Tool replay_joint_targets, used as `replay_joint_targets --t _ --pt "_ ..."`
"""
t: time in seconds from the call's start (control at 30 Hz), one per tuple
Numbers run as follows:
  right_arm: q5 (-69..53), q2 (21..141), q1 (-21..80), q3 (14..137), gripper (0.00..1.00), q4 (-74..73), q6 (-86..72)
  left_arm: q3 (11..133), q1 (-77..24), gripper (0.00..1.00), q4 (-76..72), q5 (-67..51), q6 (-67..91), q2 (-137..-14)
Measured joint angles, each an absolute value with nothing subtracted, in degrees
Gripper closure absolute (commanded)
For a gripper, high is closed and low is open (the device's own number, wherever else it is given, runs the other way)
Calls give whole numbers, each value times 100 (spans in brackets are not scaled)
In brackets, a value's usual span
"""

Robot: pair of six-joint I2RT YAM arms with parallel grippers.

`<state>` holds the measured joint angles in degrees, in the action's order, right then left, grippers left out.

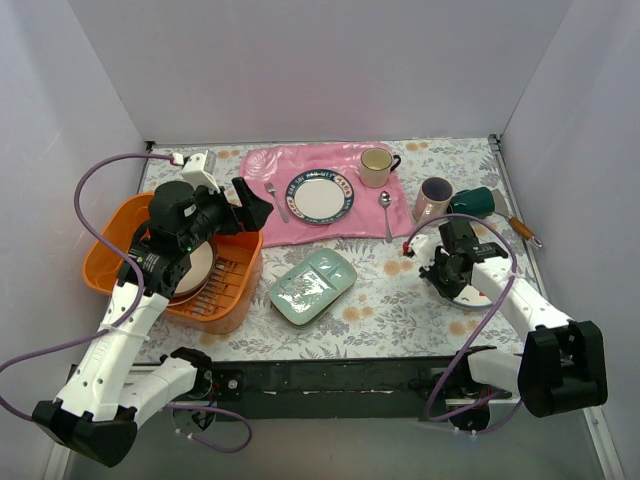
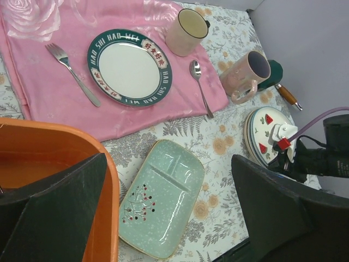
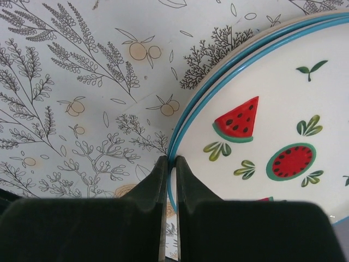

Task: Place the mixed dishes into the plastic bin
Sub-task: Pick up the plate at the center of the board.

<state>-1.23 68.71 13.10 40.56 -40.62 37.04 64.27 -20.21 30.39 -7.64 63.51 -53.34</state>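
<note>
Right end effector is down at the right side of the bench, fingers squeezed nearly together, pinching the teal rim of the watermelon plate. That plate sits on top of another one, though only the lower one's edge peeks out. Left end effector hangs over the far right corner of the orange plastic bin, fingers spread wide, holding nothing. The bin has a cream plate with a dark rim lying in it. The pale green divided tray lies flat on the bench between the bin and the right arm. The pink mug stands just beyond the right end effector, and the dark green mug is right beside it, looks tipped on its side.
</note>
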Motion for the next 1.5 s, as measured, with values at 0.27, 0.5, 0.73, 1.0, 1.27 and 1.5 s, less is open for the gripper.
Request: replay_joint_targets --t 0.27,0.5,0.73,1.0,1.27,1.5 --pt "-307 6326 1308 4414 99 -4624 4056 6416 -2021 2 2882 -1470 5607 -5336" --pt "-860 6047 1308 4875 99 -5190 4318 6287 -2141 2 2405 -2314 4921 -5478" --pt "-1483 5802 1308 5269 99 -5634 4545 6010 -3586 2 2196 -2104 3793 -5913" --pt "-2088 5776 1308 5605 99 -6047 4766 5249 -4814 2 1568 -1625 2318 -6445" --pt "-2506 5776 1310 5719 99 -6246 4963 5124 -5192 2 530 -1559 1387 -7214" --pt "-2722 5778 1308 5780 99 -6309 5004 5334 -5430 2 -110 -1592 1046 -8143"
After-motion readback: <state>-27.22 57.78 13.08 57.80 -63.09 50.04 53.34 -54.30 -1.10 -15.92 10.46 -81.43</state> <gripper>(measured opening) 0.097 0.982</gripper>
